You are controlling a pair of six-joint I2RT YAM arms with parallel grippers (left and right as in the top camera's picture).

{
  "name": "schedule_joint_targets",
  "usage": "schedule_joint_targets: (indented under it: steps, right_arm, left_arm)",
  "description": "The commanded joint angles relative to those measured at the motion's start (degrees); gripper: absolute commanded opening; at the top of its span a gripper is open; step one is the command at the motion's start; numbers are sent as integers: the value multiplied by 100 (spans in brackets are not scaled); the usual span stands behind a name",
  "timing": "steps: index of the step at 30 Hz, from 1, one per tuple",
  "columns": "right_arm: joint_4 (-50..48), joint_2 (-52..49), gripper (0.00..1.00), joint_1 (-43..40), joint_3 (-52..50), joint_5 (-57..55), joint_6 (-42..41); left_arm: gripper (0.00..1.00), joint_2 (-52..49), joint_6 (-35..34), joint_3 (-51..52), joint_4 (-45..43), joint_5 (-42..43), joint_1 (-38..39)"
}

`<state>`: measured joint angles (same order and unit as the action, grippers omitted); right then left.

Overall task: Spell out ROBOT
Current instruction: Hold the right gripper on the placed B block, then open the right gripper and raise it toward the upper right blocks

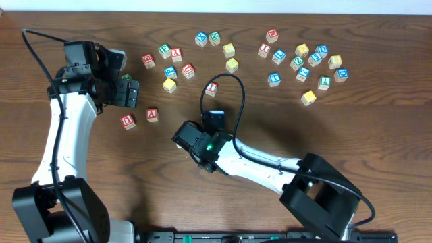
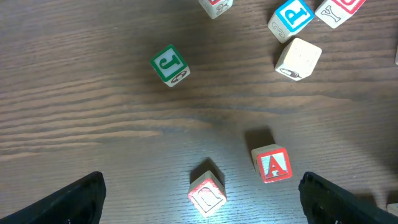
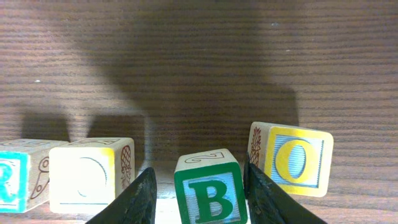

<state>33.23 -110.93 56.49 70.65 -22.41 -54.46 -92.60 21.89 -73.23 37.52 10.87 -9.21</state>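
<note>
In the right wrist view a row of cubes stands on the wood. From the left there is a blue-lettered R (image 3: 12,180), a glare-washed yellow O (image 3: 87,177), a green B (image 3: 208,190) and a second yellow O (image 3: 298,160), slightly turned. My right gripper (image 3: 200,168) straddles the B, which rests on the table. Its right finger lies against the cube and its left finger stands a little off it. Overhead, the right gripper (image 1: 196,145) hides this row. My left gripper (image 1: 128,92) hangs wide open, holding nothing. I cannot pick out the T among the loose cubes.
A red U cube (image 2: 207,194) and a red A cube (image 2: 272,165) lie below the left gripper (image 2: 205,202), with a green J cube (image 2: 169,65) beyond. Several loose cubes (image 1: 297,64) are scattered across the back. A lone red-lettered cube (image 1: 212,86) sits near the right arm's cable.
</note>
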Motion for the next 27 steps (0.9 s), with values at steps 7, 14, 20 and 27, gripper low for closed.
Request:
schedule_joint_targets:
  steps: [7,14,20,27]
  right_arm:
    - [17,210,41,7,20,-170,-37]
    - [61,369,40,7,22,-334,2]
    - [149,549,40,7,22,-511,9]
    - [195,822,41,7,22,-669,122]
  left_arm:
    - [98,-66,33,-125,17,66,7]
    - [98,-66,33,-125,17,66,7]
    - [98,-66,33,-125,17,66,7]
    - [98,-66,33,-125,17,66,7]
